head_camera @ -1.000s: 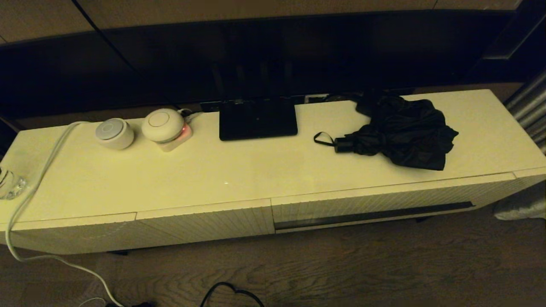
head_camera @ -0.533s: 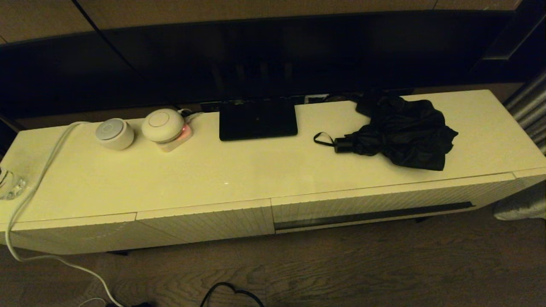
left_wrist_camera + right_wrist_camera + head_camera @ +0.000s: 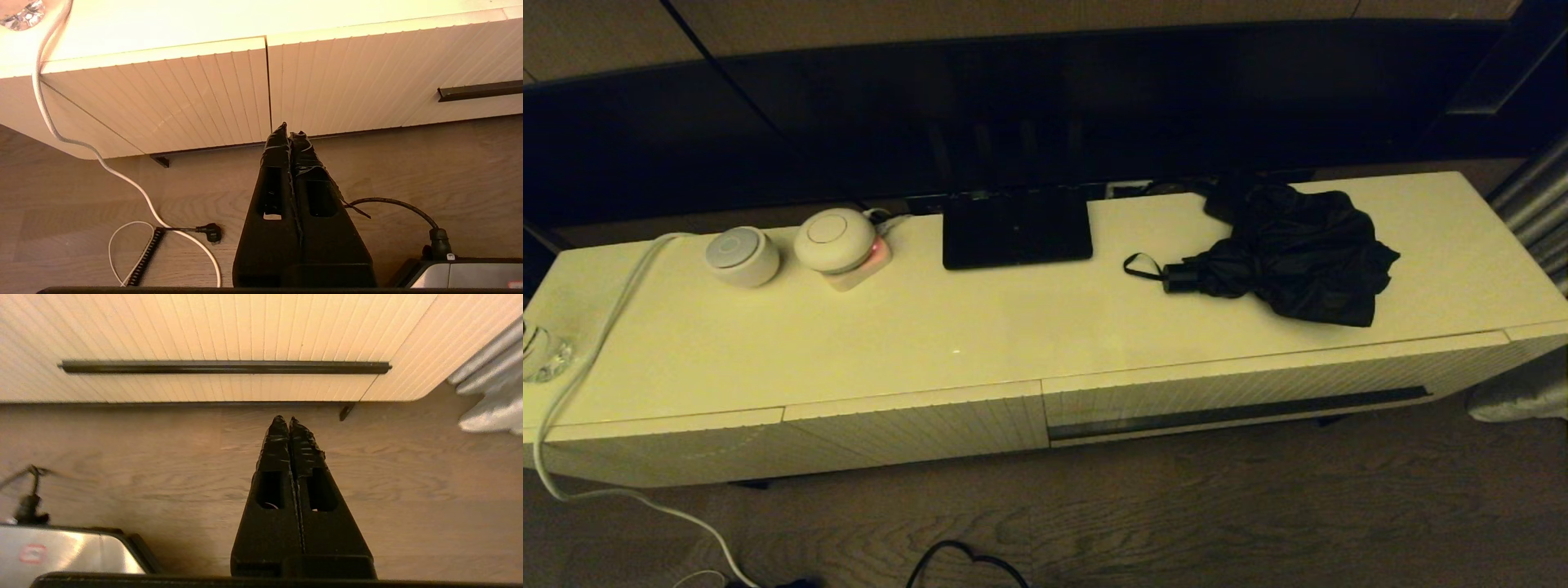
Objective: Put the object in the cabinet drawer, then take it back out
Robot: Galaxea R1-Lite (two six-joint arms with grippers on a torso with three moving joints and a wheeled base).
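Observation:
The black folding umbrella (image 3: 1290, 249) lies on the right part of the cream cabinet top (image 3: 1013, 335), its short handle and wrist loop pointing left. Below it the wide ribbed cabinet drawer (image 3: 1258, 384) is shut; its long dark slot handle (image 3: 224, 367) runs across the right wrist view. My right gripper (image 3: 289, 419) hangs low over the wooden floor in front of that drawer, shut and empty. Over the floor before the shorter ribbed fronts (image 3: 163, 94) my left gripper (image 3: 291, 127) is likewise shut with nothing in it. Neither arm shows in the head view.
A dark TV stand foot (image 3: 1016, 227) sits mid-cabinet. Two round white devices (image 3: 742, 255) (image 3: 835, 238) stand at the left, with a white cable (image 3: 596, 343) running off the edge to the floor. Grey curtain folds (image 3: 490, 388) hang right of the cabinet.

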